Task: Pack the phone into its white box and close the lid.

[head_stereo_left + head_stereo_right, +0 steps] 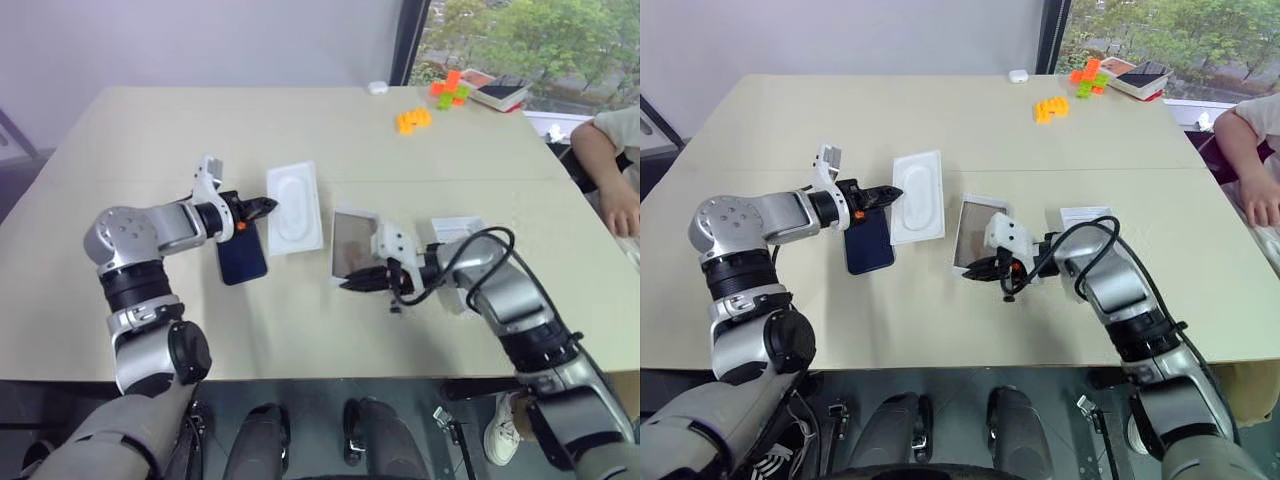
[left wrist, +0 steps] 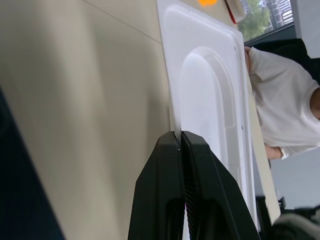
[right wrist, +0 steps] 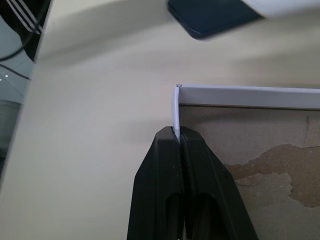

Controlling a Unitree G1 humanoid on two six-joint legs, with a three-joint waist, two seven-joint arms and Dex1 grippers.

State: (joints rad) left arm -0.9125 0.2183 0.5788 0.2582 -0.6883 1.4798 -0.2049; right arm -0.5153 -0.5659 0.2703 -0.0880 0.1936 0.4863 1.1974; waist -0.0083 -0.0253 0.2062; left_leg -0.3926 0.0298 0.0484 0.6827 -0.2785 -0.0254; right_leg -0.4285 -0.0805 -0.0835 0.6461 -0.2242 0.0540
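The navy-blue phone lies flat on the table, just below my left gripper. That gripper is shut on the left edge of a flat white insert with an oval recess; the left wrist view shows the insert's rim pinched at the fingertips. The white box, brownish inside, lies open to the right of the insert. My right gripper is shut on the box's near corner wall. The white lid lies behind my right arm and is partly hidden.
Orange blocks and an orange and green pile sit at the far right of the table, beside a flat tray. A small white object rests near the far edge. A person's arm reaches in at the right edge.
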